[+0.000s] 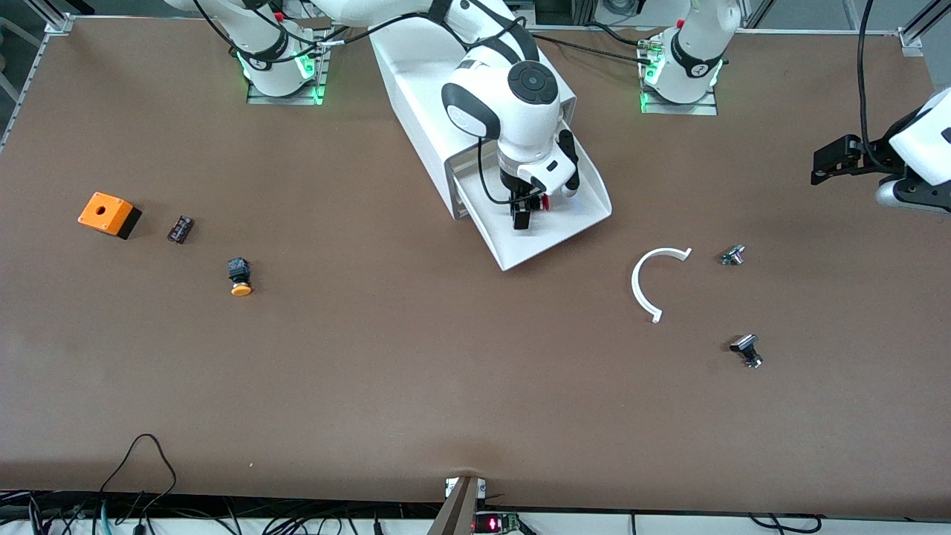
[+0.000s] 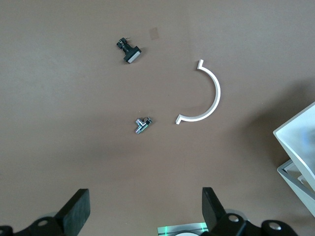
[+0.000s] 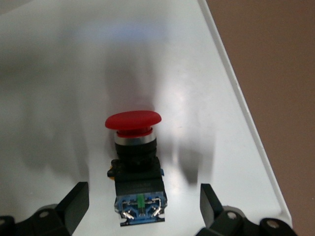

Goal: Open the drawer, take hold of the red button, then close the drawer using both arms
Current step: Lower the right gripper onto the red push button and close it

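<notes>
I see the button (image 3: pixel 135 167) lying on its side on the floor of the pulled-out drawer (image 1: pixel 587 195), directly under my right gripper (image 1: pixel 529 202), which hangs low inside the drawer with its fingers (image 3: pixel 74 206) spread wide, one to either side of the body, not touching it. The button has a round red mushroom cap, a silver collar, a black neck and a blue base with metal terminals. The drawer is a shallow white tray sticking out of the white cabinet (image 1: pixel 423 111) toward the front camera. My left gripper (image 2: pixel 145 211) waits up in the air over the left arm's end of the table, fingers released and holding nothing, above a white curved strip (image 2: pixel 209 96).
</notes>
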`<state>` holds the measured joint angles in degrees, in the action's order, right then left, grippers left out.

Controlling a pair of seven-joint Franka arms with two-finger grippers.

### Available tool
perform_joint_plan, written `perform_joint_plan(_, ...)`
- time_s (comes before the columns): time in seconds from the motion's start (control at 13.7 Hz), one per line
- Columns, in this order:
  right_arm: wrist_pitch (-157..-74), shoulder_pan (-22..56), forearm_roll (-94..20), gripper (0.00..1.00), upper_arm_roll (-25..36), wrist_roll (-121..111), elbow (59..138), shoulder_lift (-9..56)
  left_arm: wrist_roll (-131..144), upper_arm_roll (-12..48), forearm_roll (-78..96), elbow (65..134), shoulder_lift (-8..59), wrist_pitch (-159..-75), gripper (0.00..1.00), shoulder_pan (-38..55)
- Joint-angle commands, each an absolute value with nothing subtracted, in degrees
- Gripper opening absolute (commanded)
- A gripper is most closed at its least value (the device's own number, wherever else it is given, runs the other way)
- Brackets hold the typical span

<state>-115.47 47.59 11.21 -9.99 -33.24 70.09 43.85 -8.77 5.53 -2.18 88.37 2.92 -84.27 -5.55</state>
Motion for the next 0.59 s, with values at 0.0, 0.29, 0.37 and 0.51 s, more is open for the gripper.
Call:
perform_joint_plan(0.0, -115.66, 48.43, 12.22, 1.00, -9.49, -30.94, 68.29, 44.82, -8.17, 5.54, -1.49, 85.87, 4.31, -82.71, 1.00, -5.36)
perform_joint_plan(0.29, -115.84, 48.17, 11.95, 0.81, -9.58, -27.61, 68.47, 44.91, -8.17, 5.54, -1.49, 85.87, 4.31, -82.71, 1.00, -5.36)
perform_joint_plan(0.37, -115.84, 48.16, 11.95, 0.74, -9.58, -27.51, 68.47, 44.91, -8.09, 5.54, -1.49, 85.87, 4.31, -82.71, 1.00, -5.36)
perform_joint_plan(0.51, -118.11, 48.16, 12.13, 0.61, -9.58, -27.77, 68.90, 45.00, -8.17, 5.54, -1.49, 85.87, 4.31, -82.71, 1.00, -5.36)
